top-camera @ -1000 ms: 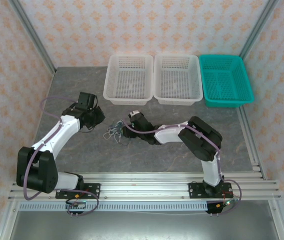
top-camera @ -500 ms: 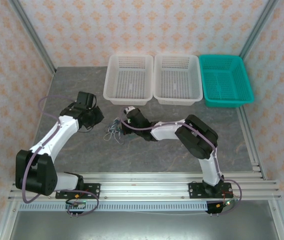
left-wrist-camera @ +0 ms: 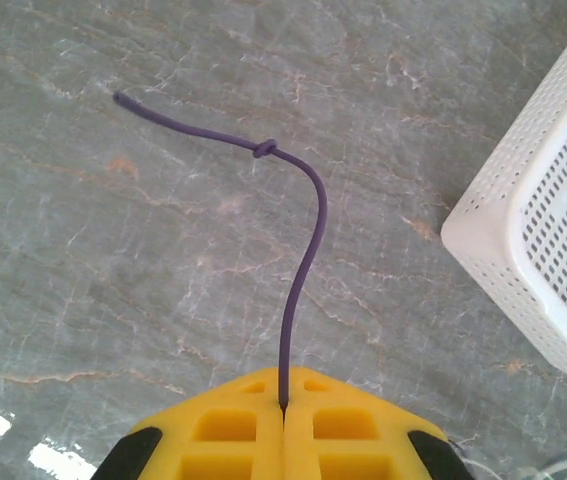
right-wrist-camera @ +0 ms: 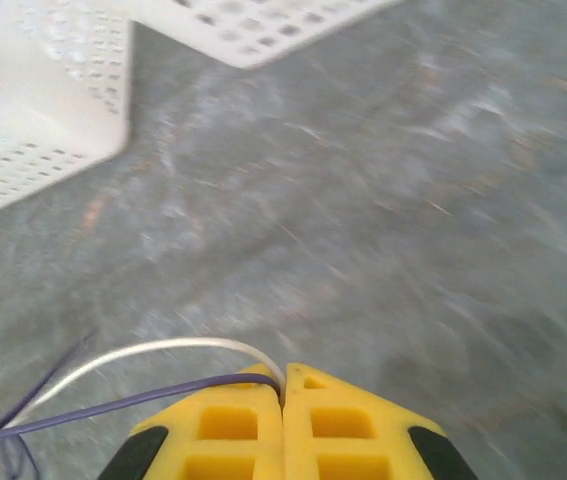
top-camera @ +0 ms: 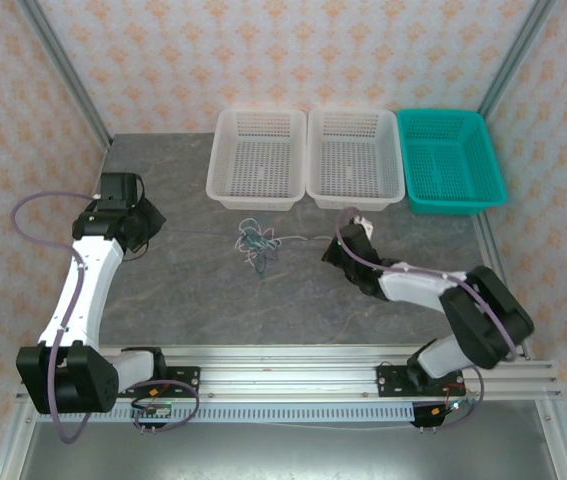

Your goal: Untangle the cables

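The cables (top-camera: 254, 241) are lying bunched in a small knot on the table (top-camera: 193, 300), just in front of the near wall of the left white basket (top-camera: 253, 203), with thin lines stretching away from the knot to both sides. To the left of that basket, I am seeing the left gripper (left-wrist-camera: 283, 405) holding its yellow fingers pressed fully together on a purple strand (left-wrist-camera: 308, 230). The strand is rising out of the seam between them and curving over the table to a free end with a tiny knot near it. Out past the basket's right front corner, the right gripper (right-wrist-camera: 283, 385) is likewise clamping tight, pinching a white strand (right-wrist-camera: 163, 352) and a purple one beside it, both trailing off toward the knot.
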